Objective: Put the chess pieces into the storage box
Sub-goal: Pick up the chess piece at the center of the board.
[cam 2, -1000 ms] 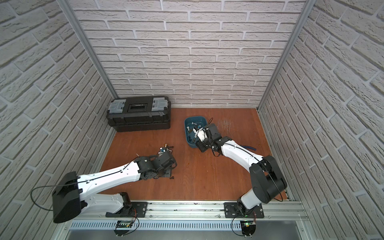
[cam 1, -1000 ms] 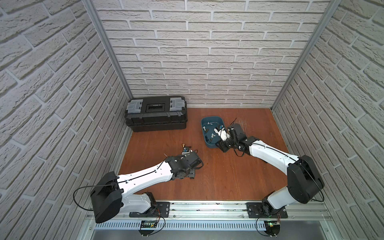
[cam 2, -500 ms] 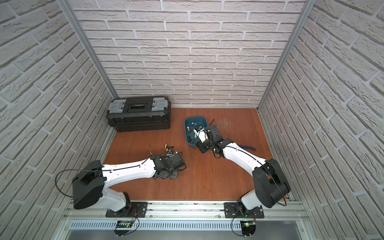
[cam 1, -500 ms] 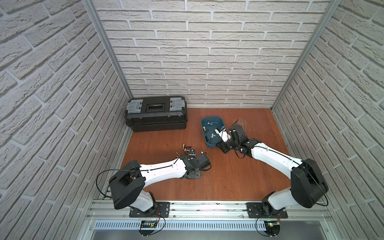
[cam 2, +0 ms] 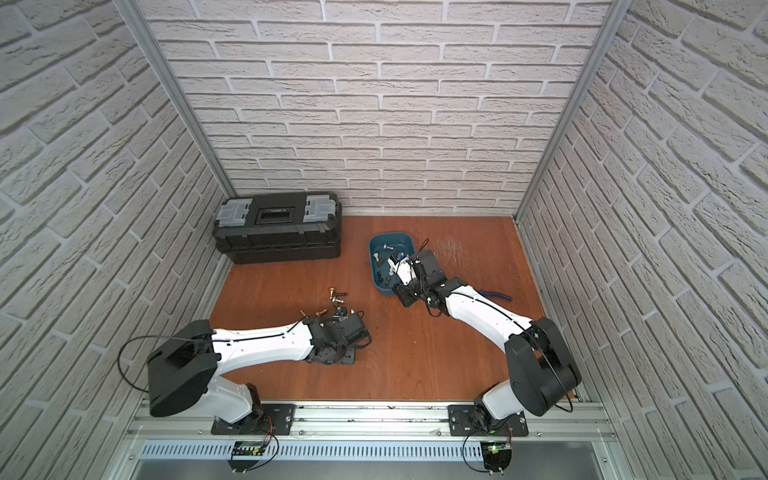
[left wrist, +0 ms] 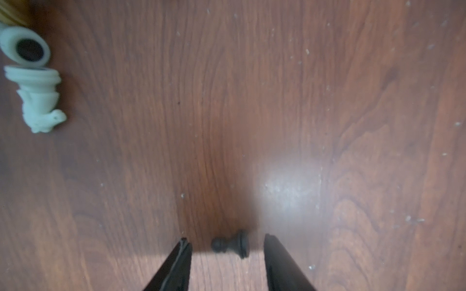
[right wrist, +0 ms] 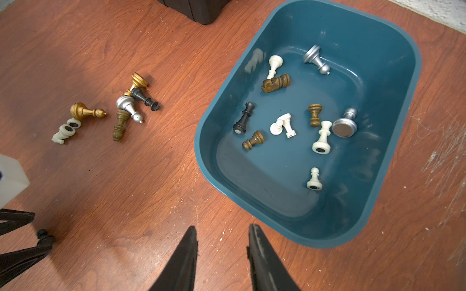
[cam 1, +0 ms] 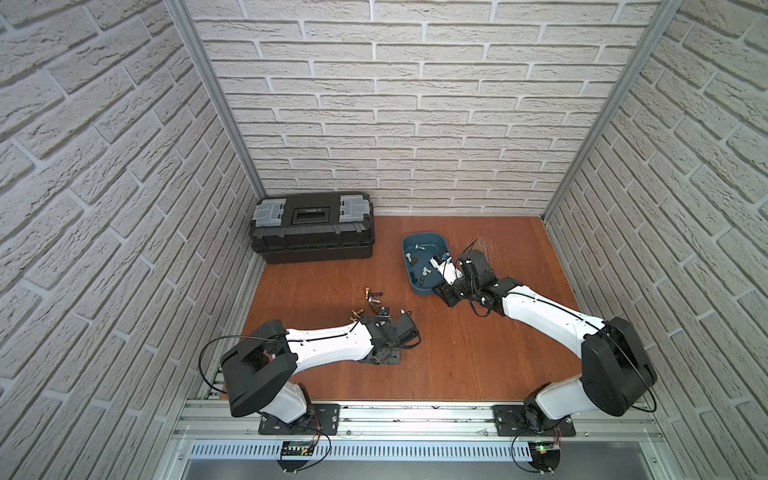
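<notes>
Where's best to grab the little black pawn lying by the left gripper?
Its narrow neck, from straight above. The black pawn lies on its side, lengthwise between the left gripper's open jaws, so turning them crosswise likely grips better.

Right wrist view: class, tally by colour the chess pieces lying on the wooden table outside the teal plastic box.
Gold chess pieces: 2
Silver chess pieces: 1
Black chess pieces: 2
Brown wooden chess pieces: 1
White chess pieces: 2
Total: 8
</notes>
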{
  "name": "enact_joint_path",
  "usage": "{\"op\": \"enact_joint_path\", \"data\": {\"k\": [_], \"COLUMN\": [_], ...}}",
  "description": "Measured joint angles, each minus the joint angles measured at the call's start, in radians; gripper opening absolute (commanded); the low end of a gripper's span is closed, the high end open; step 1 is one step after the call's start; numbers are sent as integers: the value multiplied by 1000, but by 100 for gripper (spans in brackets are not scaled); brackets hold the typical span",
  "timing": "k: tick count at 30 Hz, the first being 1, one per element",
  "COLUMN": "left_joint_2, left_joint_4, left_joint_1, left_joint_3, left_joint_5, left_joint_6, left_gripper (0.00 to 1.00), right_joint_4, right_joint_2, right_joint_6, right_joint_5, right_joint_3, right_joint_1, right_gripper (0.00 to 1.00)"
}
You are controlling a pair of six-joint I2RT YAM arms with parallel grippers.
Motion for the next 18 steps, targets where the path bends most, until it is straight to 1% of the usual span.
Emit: {"op": "enact_joint_path", "data": {"k": [4, 10, 18], "left_joint_2": [18, 35, 35], "left_joint_4": [6, 8, 12], "left_joint_1": [0, 0, -1], "left_joint_3": [0, -2, -12], "left_joint_5": [4, 18, 22], "left_joint_6": [2, 1, -6], "left_gripper": [46, 44, 39], "right_joint_4": [2, 3, 3], "right_joint_2": [0, 0, 0], "right_joint_6": [0, 0, 0], "right_joint_5": [0, 0, 1], "right_joint_3": [0, 0, 0], "right_joint_1": [0, 0, 0], "right_gripper": [38, 38, 37]}}
